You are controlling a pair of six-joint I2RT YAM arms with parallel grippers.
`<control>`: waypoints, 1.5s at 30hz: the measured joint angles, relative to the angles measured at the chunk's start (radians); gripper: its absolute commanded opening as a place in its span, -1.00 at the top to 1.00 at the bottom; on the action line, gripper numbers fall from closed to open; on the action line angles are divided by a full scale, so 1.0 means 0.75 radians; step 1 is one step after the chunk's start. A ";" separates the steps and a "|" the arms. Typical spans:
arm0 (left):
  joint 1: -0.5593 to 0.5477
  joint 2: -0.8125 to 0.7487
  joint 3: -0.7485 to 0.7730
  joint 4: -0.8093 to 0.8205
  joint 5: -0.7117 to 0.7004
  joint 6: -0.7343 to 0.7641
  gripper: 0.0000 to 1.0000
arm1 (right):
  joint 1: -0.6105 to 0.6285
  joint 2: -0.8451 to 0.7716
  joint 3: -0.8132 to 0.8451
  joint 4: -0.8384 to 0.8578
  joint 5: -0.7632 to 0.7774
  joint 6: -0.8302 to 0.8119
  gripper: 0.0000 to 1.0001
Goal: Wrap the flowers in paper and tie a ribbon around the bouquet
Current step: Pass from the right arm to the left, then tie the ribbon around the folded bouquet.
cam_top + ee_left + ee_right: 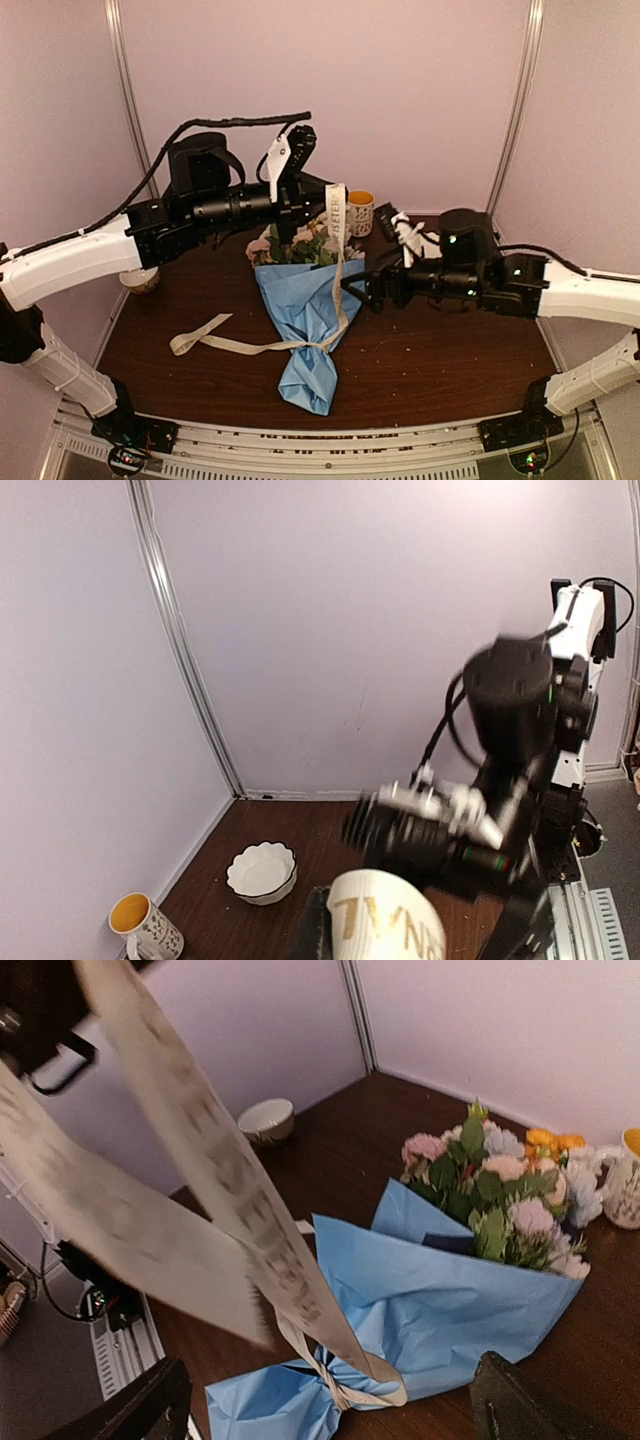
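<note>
While left fingers [318, 200] pinch ribbon [385, 920], lettering blurred, right fingers [150, 1405] gape apart

matt blue paper [300, 300], dark wood table [440, 360]

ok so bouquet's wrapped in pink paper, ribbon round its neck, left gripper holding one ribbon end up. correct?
No: the paper is light blue, not pink, as the right wrist view shows clearly. The rest stands: the ribbon goes round the neck of the bouquet, and the left gripper holds one end up.
</note>
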 measured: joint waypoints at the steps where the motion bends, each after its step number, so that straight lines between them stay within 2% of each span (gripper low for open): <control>1: 0.000 0.004 0.001 0.012 0.002 -0.007 1.00 | 0.013 0.070 -0.065 0.048 0.021 0.038 -0.97; 6: 0.000 0.014 0.022 0.031 0.012 -0.033 1.00 | 0.065 0.391 -0.142 0.145 0.107 0.130 -0.88; 13: -0.011 0.008 0.041 0.083 0.025 -0.047 1.00 | 0.073 0.603 -0.119 0.311 0.179 0.228 -0.83; 20: -0.089 0.001 0.058 0.104 0.027 -0.024 1.00 | 0.068 0.897 0.079 0.156 0.357 0.320 -0.83; 31: -0.121 -0.032 0.085 0.094 -0.025 0.025 1.00 | 0.065 0.917 0.081 0.075 0.414 0.334 -0.86; 40: -0.125 -0.034 0.156 -0.041 -0.087 0.092 1.00 | 0.062 0.928 0.058 0.081 0.432 0.329 -0.86; 45: -0.126 -0.093 0.079 0.006 -0.144 0.093 1.00 | 0.061 0.803 -0.032 0.053 0.413 0.249 -0.93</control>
